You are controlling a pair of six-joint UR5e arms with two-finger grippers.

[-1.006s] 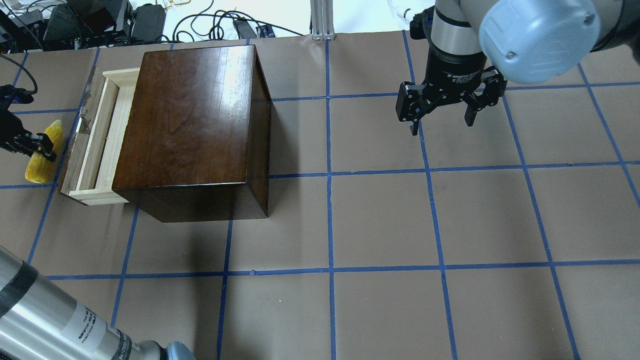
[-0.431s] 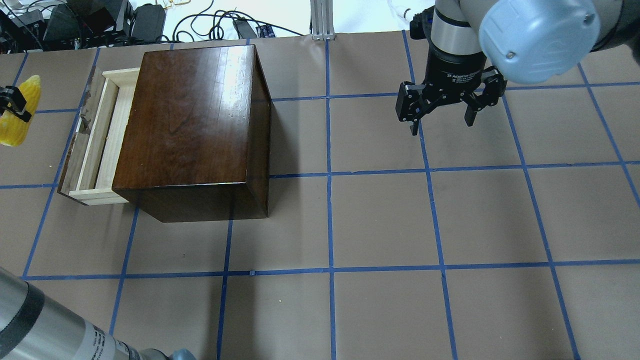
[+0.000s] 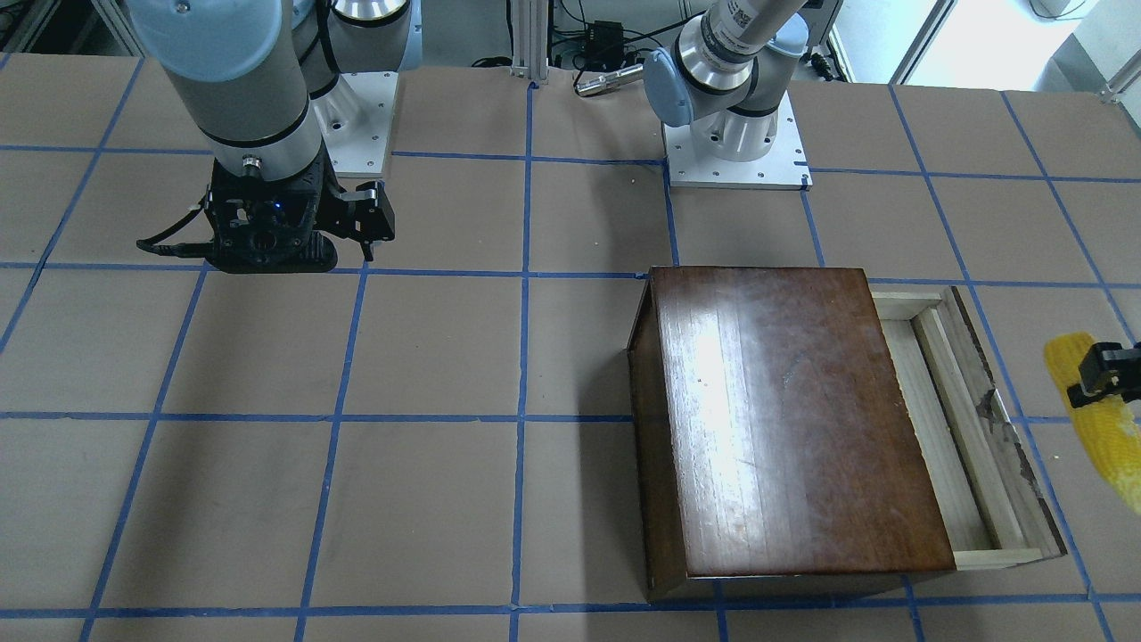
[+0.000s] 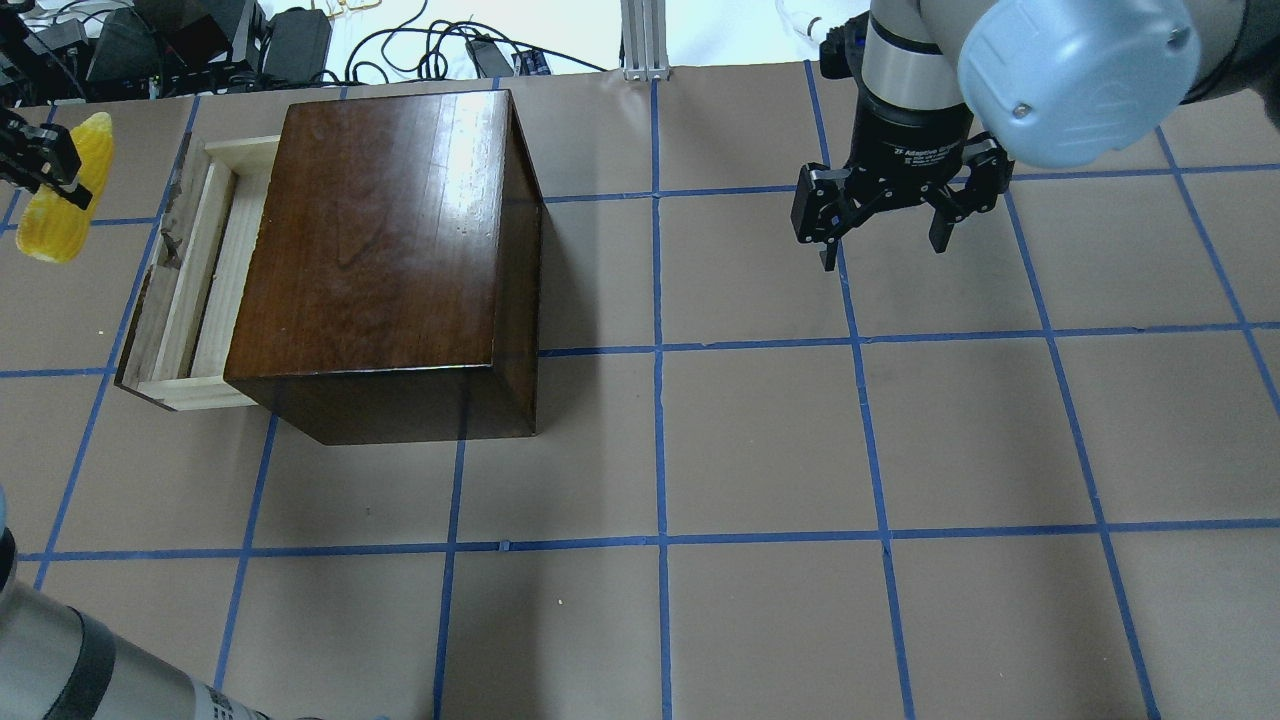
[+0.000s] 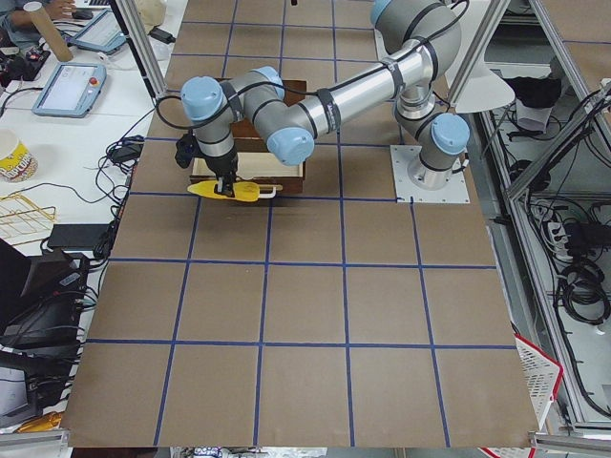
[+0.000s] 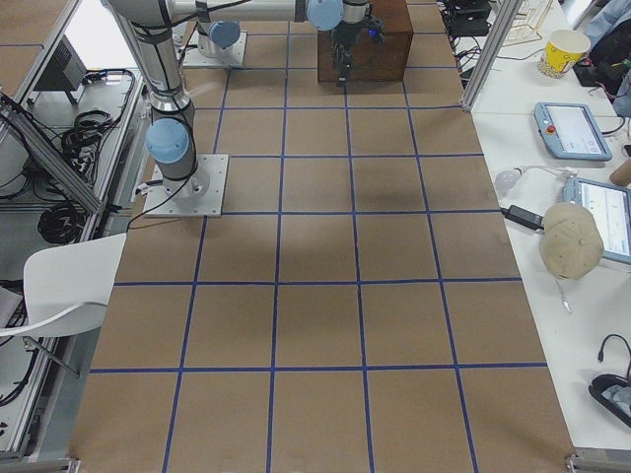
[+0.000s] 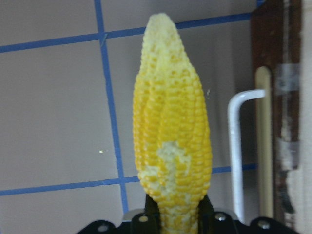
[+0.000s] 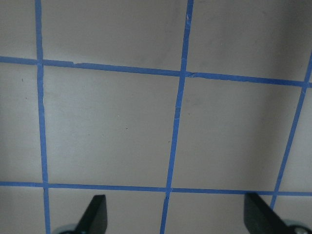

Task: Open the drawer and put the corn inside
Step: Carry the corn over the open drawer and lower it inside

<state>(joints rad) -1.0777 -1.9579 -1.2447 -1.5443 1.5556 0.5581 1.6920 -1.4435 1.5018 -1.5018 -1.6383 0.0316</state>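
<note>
Table [image 4: 760, 440] covered in brown paper with a blue tape grid carries a glossy dark-brown box [image 4: 385, 230] on the robot's left half. The drawer [image 4: 190, 280] stands partway out on the box's outer side, its pale tray exposed. The right gripper [image 4: 884, 252] hangs well apart from the box, fingers spread around nothing. The left gripper [image 4: 55, 172] is clenched on the corn [image 4: 45, 230], held above the table near the drawer's dark front panel, not touching it.
</note>
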